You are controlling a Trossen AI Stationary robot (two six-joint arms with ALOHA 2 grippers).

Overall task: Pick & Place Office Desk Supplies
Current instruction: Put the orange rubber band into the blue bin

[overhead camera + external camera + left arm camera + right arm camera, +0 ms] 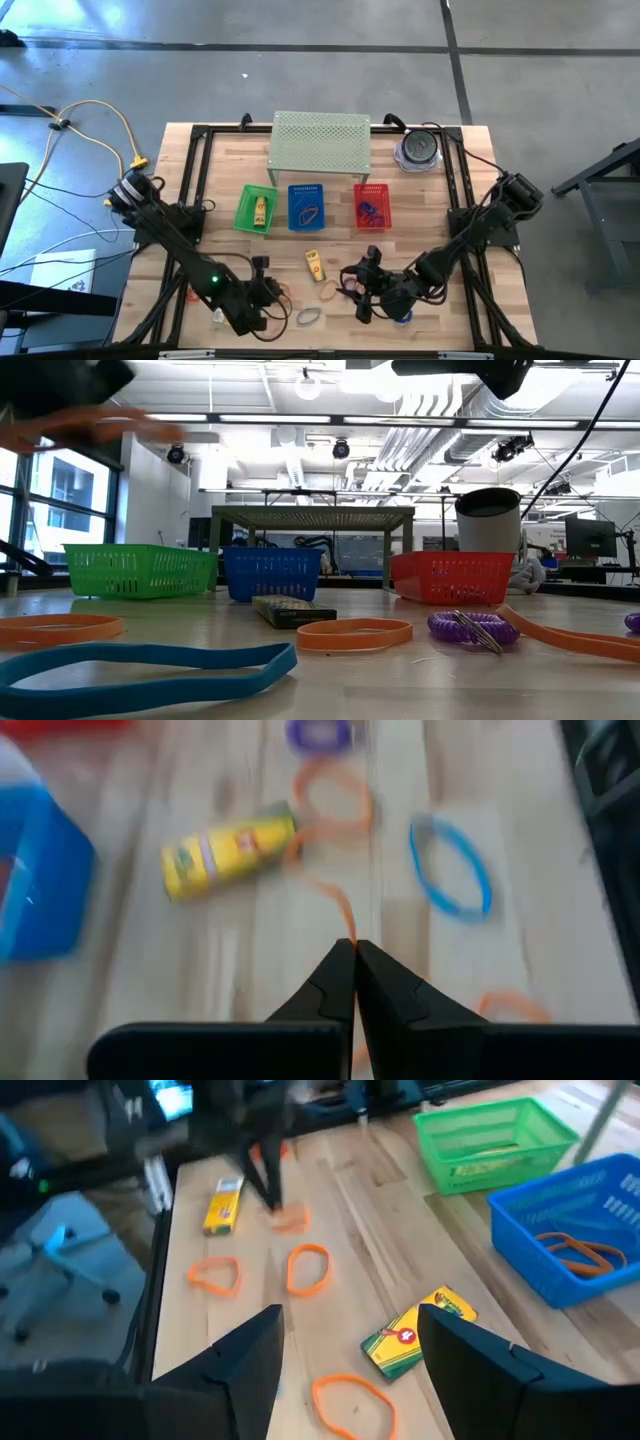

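Left gripper [354, 948] clenched on a thin orange rubber band [335, 900] above the table [250, 970]. Probably light, floppy, stretchy; best pinched anywhere along the strand. Right gripper [350, 1345] partly open, empty

Twin dark robot arms, matte black throughout
Left hand [354, 952]: two tapered, wedge-shaped black fingers. Right hand [350, 1345]: broad flat black fingers. Black cables along the links; green indicator light on left arm.
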